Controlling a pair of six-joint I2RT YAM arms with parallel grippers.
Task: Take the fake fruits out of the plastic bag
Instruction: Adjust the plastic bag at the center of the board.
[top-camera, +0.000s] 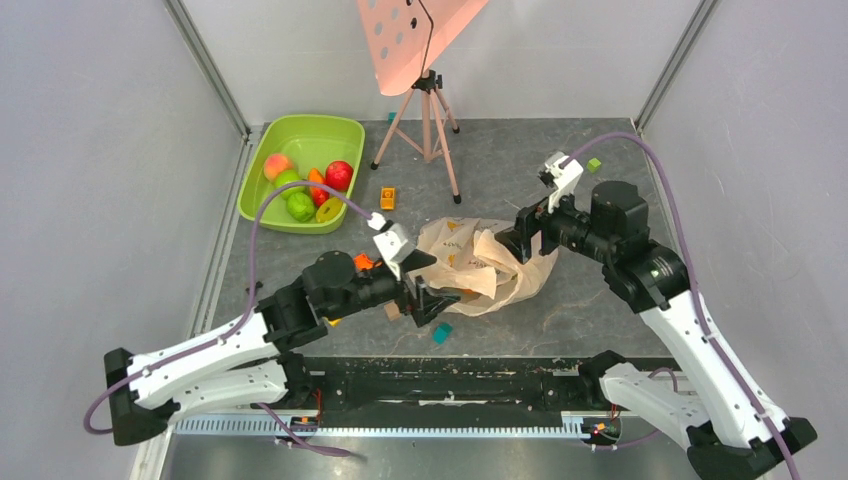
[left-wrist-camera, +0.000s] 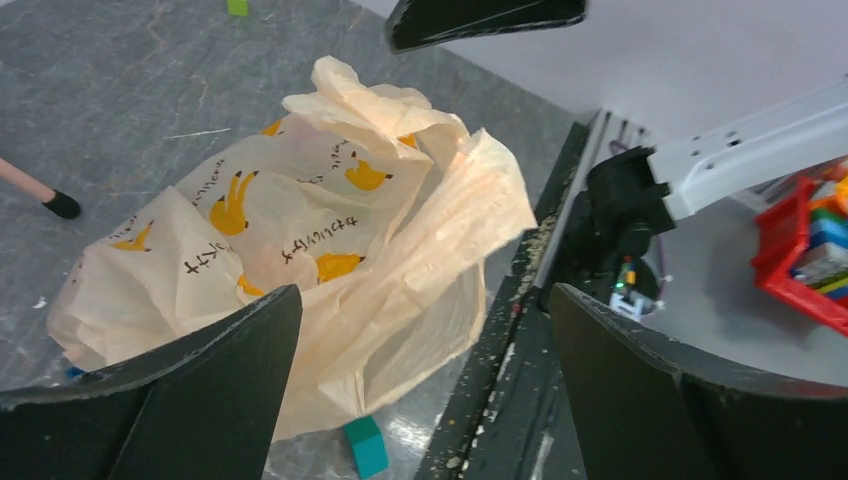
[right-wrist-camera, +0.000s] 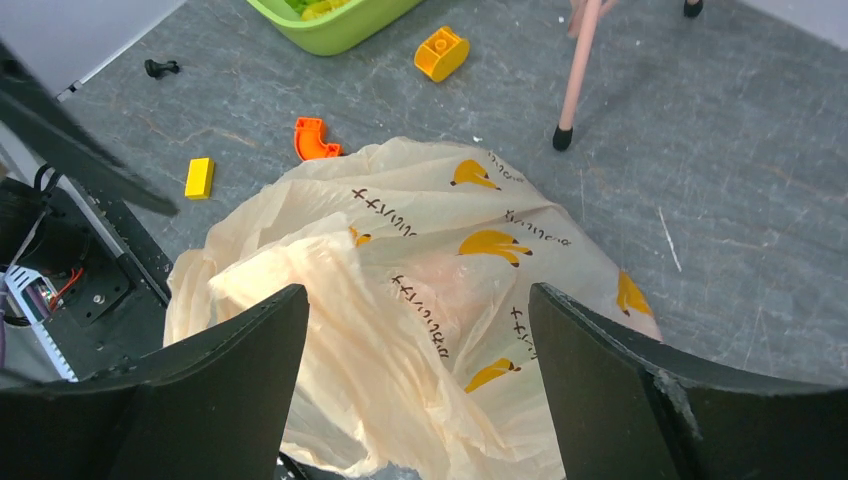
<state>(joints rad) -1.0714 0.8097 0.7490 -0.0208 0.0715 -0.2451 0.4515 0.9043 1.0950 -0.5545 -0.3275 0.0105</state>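
1. The plastic bag (top-camera: 485, 265) is crumpled up in the middle of the table. The only fake fruits (top-camera: 300, 205) we can see sit in the green tub (top-camera: 345, 126) at 10 o'clock, including a red apple (top-camera: 339, 175) and a peach (top-camera: 277, 165).
2. The left gripper (top-camera: 425, 297) is at the bag's 8 o'clock edge, claws spread wide with nothing pinched.
3. The right gripper (top-camera: 525, 237) is at the bag's 2 o'clock, also wide apart and holding nothing.
4. Our read is that we're late in the job, at the check-the-bag stage. The bag is folded over itself, so we can't tell if a fruit is hiding inside.
5. Next up, we reckon one claw pinches a loose top fold and lifts it, which opens the mouth for the other. The film is thin, so it'll slip unless we grab a proper fold.
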